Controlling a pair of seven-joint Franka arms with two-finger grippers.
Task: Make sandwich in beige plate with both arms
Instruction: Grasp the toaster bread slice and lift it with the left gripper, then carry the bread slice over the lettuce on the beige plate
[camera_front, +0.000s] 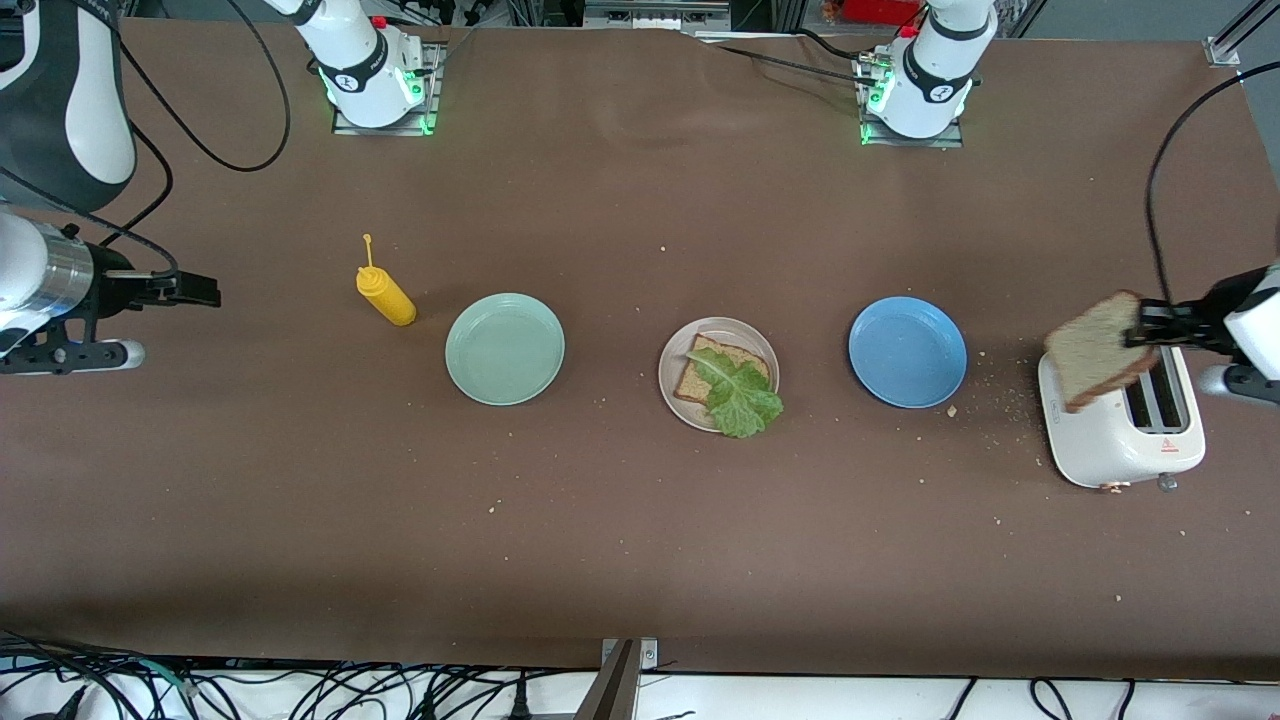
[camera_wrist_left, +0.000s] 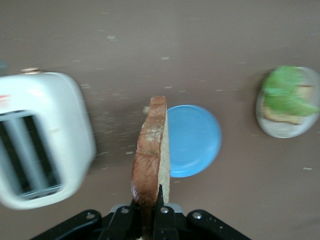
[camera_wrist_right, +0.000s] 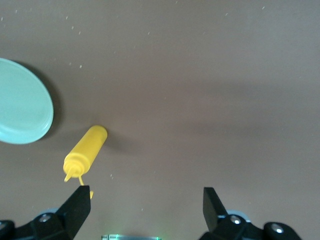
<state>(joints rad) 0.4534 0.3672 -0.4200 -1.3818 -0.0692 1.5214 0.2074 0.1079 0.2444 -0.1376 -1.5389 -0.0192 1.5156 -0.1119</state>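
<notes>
The beige plate (camera_front: 670, 352) sits mid-table with one brown bread slice (camera_front: 695, 380) on it and a ruffled lettuce leaf (camera_front: 742, 397) on top, hanging over the rim toward the front camera. My left gripper (camera_front: 1140, 330) is shut on a second bread slice (camera_front: 1098, 350), held on edge in the air over the white toaster (camera_front: 1120, 440). The left wrist view shows this slice (camera_wrist_left: 150, 150) clamped upright in the left gripper (camera_wrist_left: 148, 200), with the beige plate (camera_wrist_left: 280, 131) and lettuce (camera_wrist_left: 287, 90) farther off. My right gripper (camera_front: 200, 292) waits open and empty at the right arm's end of the table.
A blue plate (camera_front: 907, 351) lies between the beige plate and the toaster. A mint-green plate (camera_front: 505, 348) and a yellow squeeze bottle (camera_front: 386, 296) lie toward the right arm's end. Crumbs are scattered near the toaster. The right gripper (camera_wrist_right: 146, 195) hovers over bare table beside the bottle (camera_wrist_right: 86, 150).
</notes>
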